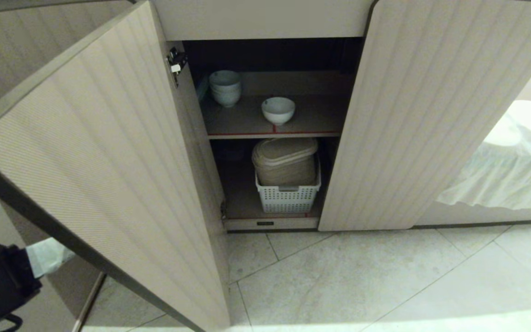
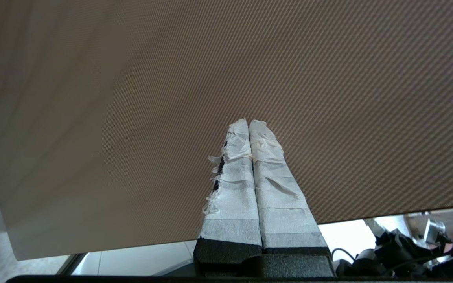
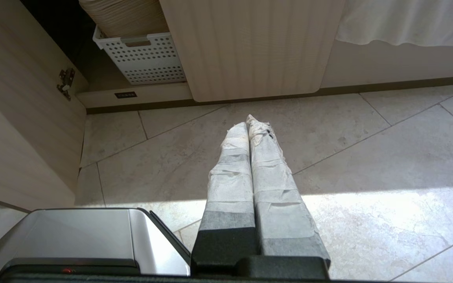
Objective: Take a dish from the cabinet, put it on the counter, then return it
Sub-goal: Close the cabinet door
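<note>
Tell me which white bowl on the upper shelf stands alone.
The single bowl near the shelf's front edge; the other bowls are stacked behind it, toward the left door.

The low cabinet [image 1: 274, 115] with beige ribbed doors stands open, and its dark opening is the landmark here. The left ribbed door [image 1: 99, 152] swings far out across the floor and walls off the left end effector [image 1: 49, 256], which sits behind that door with its taped fingers [image 2: 250, 157] pressed together, close to the panel. The right ribbed door [image 1: 413, 115] narrows the opening from the other side. On the upper red-edged shelf [image 1: 274, 131], the small white ceramic bowl [image 1: 278, 110] sits near the front with bare shelf to either side; a stack of white bowls [image 1: 225, 87] fills the back left corner. Below, a white perforated plastic basket [image 1: 287, 196] takes up most of the lower compartment. The pale tiled floor [image 1: 362, 276] before the opening is free.
</note>
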